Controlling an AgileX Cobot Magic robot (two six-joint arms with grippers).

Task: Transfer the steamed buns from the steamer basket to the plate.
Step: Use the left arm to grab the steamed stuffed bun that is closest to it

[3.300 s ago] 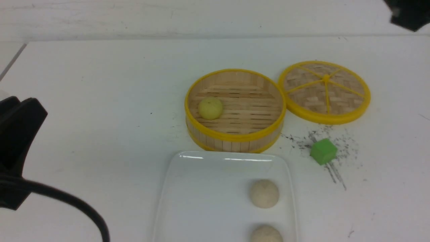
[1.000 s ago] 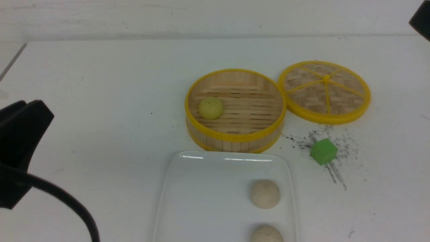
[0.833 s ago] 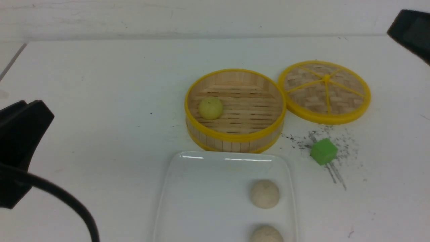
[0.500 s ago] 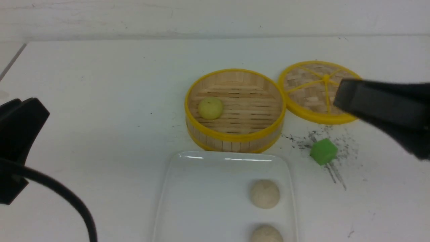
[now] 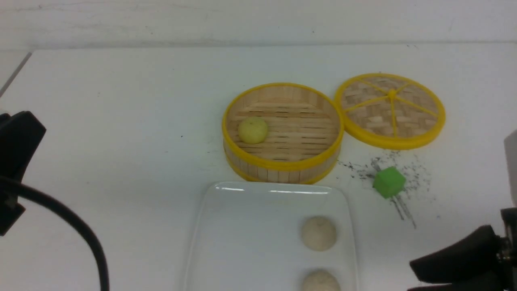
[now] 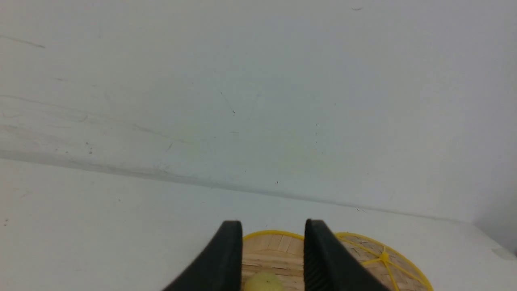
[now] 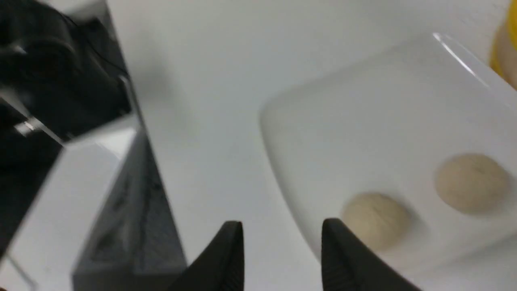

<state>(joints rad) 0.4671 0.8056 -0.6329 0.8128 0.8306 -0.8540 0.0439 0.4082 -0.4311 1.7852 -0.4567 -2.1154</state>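
Note:
One pale yellow-green steamed bun [image 5: 253, 130] lies on the left of the steamer basket's floor [image 5: 299, 133]. Two beige steamed buns [image 5: 318, 233] [image 5: 320, 281] rest on the right side of the white plate [image 5: 242, 242], which sits just in front of the basket. My left arm [image 5: 16, 141] is at the far left edge, well away from the basket. In the left wrist view the left gripper [image 6: 272, 226] is open and empty, with the basket [image 6: 274, 246] and the yellow-green bun [image 6: 262, 284] beyond it. My right gripper [image 7: 282, 226] is open and empty beside the plate [image 7: 363, 121]. The right arm [image 5: 460, 262] shows at the bottom right.
The flat woven lid [image 5: 389, 110] lies against the basket's right side. A green cube [image 5: 389, 182] sits on dark scuff marks in front of the lid. A black cable [image 5: 80, 234] curves down from the left arm.
The right arm has swung from the top right corner, across the lid, down to the bottom right corner. The left arm has drifted slightly left. Buns, basket and plate have not moved.

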